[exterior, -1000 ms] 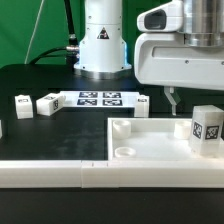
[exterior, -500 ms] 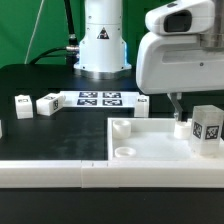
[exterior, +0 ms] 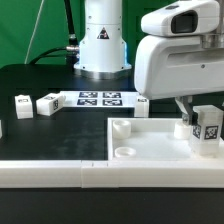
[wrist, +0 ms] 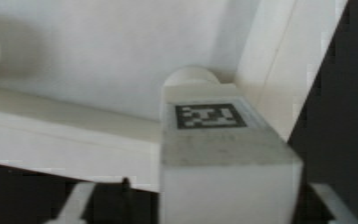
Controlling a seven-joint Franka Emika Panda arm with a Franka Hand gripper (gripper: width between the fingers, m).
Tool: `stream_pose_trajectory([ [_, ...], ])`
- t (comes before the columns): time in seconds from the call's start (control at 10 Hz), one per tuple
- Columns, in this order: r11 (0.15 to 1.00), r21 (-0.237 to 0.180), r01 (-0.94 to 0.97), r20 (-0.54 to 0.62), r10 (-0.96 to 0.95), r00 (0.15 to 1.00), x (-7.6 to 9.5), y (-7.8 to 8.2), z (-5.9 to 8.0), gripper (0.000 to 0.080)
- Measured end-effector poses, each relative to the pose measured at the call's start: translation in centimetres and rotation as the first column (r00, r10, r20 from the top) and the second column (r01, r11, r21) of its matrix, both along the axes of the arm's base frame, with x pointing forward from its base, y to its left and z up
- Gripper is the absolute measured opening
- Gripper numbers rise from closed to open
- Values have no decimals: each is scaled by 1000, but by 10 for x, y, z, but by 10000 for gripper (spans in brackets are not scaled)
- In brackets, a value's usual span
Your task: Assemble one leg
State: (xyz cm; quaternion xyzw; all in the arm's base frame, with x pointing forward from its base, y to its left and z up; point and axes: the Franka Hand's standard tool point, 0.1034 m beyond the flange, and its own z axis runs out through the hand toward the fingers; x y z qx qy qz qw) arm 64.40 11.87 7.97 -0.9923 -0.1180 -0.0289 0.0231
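In the exterior view the gripper [exterior: 184,110] hangs low over the right-hand end of the square panel [exterior: 150,140], its big white housing filling the upper right of the picture. One finger [exterior: 183,104] shows below the housing, just beside the leg [exterior: 207,130] on the exterior view's left. The other finger is hidden, but the gripper is spread. The leg stands upright at the panel's right-hand corner, its tag facing the camera.

Only this view takes in the rest of the black table [exterior: 30,130] — one loose block [exterior: 22,103] and a second block [exterior: 47,103] side by side at the exterior view's left, the marker board [exterior: 100,98] behind the panel, and a long white rail [exterior: 60,172] along the front.

The wrist view gives what the outside camera cannot — the leg [wrist: 220,150] close up, filling the middle of the picture, its tag plain, with the panel's raised rim right behind it. The fingertips there are blurred but visible
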Motion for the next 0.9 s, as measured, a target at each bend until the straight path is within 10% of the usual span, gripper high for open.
stream_pose_trajectory([
  [0.4, 1000, 2, 15, -1, -15, 1000, 0, 0, 0, 291],
  [0.9, 720, 73, 690, -52, -688, 724, 3, -9, -2, 292],
])
